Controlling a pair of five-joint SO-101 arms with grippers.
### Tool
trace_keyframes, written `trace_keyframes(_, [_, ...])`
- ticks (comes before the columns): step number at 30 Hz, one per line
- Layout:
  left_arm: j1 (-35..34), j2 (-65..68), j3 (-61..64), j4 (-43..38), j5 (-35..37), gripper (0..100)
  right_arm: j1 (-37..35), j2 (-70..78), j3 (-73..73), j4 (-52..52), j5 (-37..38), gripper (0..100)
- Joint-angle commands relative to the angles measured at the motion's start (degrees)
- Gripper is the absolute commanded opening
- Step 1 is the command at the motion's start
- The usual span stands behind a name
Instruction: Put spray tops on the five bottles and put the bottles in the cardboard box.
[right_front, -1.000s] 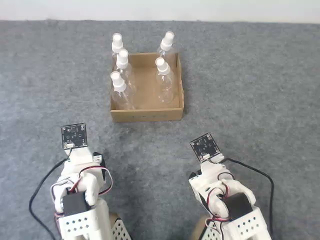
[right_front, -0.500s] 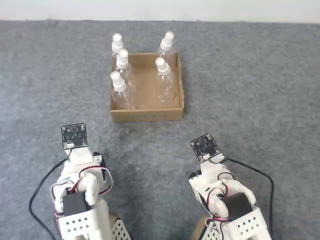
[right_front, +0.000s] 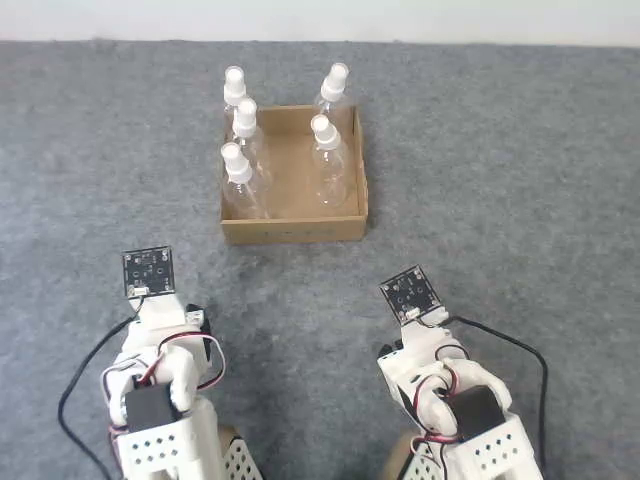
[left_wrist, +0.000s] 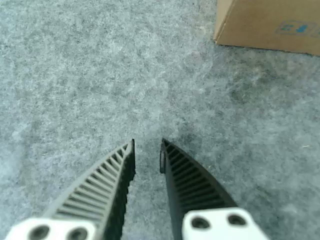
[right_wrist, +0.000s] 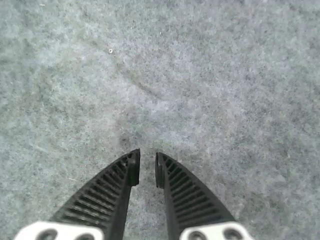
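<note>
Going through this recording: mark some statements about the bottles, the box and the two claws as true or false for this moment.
1. Five bottles show, each with a white spray top. True.
2. The cardboard box lies tipped on its side. False: it sits open side up on the grey carpet.
3. The left claw grips a bottle. False: it is shut and empty above the carpet.
4. The right claw holds nothing. True.
</note>
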Motion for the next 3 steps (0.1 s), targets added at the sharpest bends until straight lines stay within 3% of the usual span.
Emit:
trace_keyframes(1, [-0.18,-0.79,-0.75,0.26,-0.26,7,0.66,-1.63,1.32,0.22,-0.53,0.9])
trace_keyframes(3, [-0.18,-0.79,-0.75,0.26,-0.26,7,0.66,-1.63,1.32,0.22,-0.53,0.9])
